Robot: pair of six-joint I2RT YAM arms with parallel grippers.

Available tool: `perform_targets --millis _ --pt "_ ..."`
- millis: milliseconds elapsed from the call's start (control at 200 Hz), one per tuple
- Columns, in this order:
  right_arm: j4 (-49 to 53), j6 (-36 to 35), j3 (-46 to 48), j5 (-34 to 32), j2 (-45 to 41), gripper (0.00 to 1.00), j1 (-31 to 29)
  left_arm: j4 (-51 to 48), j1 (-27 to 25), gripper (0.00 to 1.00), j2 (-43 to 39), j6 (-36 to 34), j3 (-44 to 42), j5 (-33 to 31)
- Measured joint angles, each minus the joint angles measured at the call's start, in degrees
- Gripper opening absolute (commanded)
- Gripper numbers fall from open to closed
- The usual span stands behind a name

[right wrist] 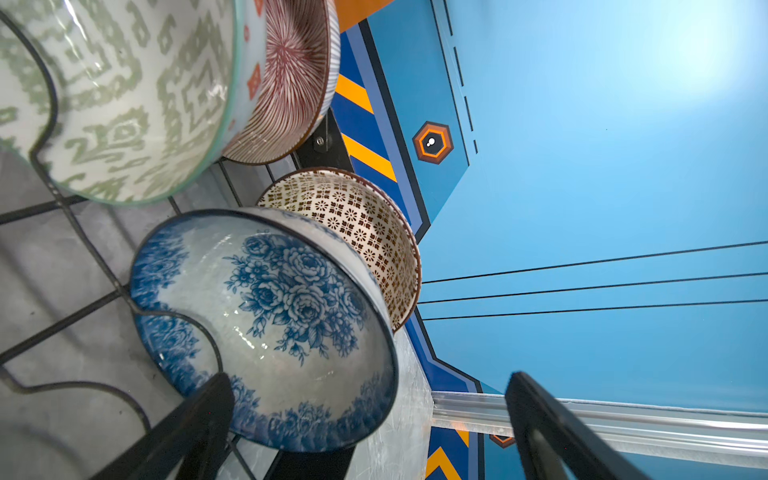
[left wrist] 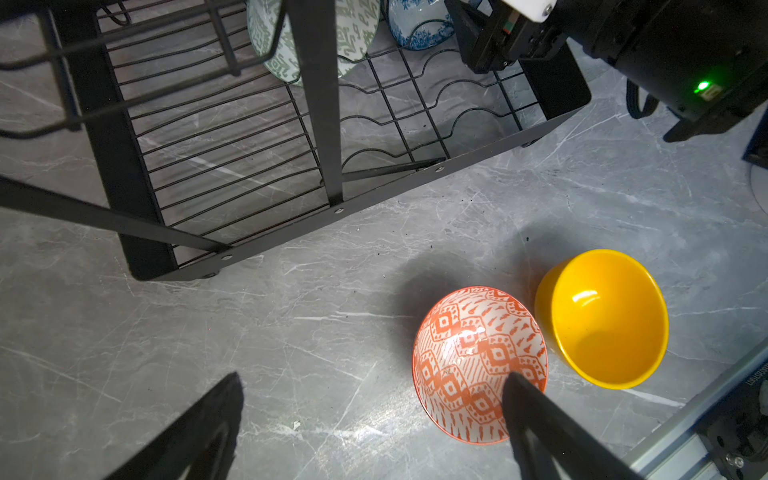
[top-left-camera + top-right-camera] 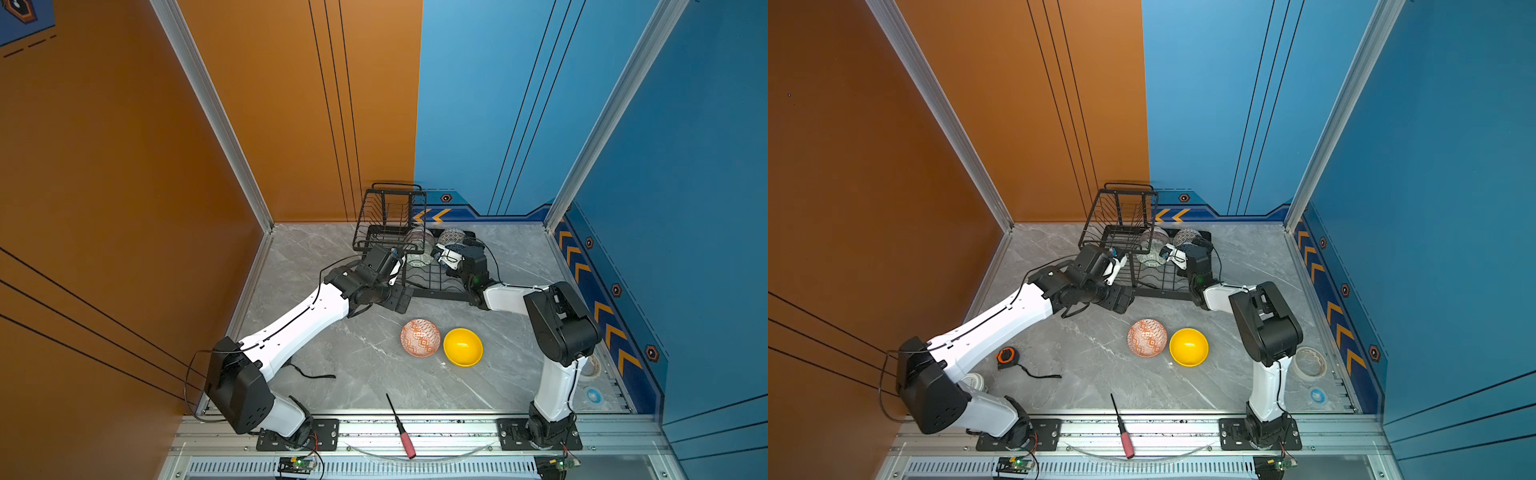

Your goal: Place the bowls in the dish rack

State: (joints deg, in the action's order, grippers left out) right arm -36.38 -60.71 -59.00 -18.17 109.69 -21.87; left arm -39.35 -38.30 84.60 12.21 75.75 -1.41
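The black wire dish rack [image 3: 390,216] [image 3: 1121,216] stands at the back of the table. Four bowls stand on edge in its base: green-white [image 1: 124,95], pink striped [image 1: 291,75], dotted [image 1: 357,224] and blue floral [image 1: 282,316]. My right gripper [image 1: 370,378] [image 3: 444,255] is open at the blue floral bowl, with the bowl's rim between the fingers and one finger next to it. An orange-white bowl [image 3: 420,337] [image 2: 469,353] and a yellow bowl [image 3: 463,347] [image 2: 611,320] sit upright side by side on the table. My left gripper [image 2: 374,378] [image 3: 395,268] hangs open and empty beside the rack's near-left corner.
A red-handled screwdriver [image 3: 401,428] lies at the front edge. A tape roll [image 3: 1308,362] and a blue cap [image 3: 1317,395] sit at the right wall, behind the right arm. An orange tape measure [image 3: 1007,357] with its strap lies under the left arm.
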Motion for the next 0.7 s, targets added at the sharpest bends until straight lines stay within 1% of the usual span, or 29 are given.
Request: perform_targets --millis 195,441,696 --pt "3.78 1.29 0.04 0.20 -1.99 1.00 -0.20 0.22 0.00 0.98 -1.42 0.00 -0.85 0.00" --pt "5.84 2.58 0.44 0.20 -5.40 1.00 -0.68 0.42 0.00 0.98 -2.86 0.00 -1.60 -0.02" --pt "12.41 5.84 0.70 1.44 -8.90 1.00 -0.70 0.50 0.17 0.98 -3.50 0.00 -2.05 -0.02"
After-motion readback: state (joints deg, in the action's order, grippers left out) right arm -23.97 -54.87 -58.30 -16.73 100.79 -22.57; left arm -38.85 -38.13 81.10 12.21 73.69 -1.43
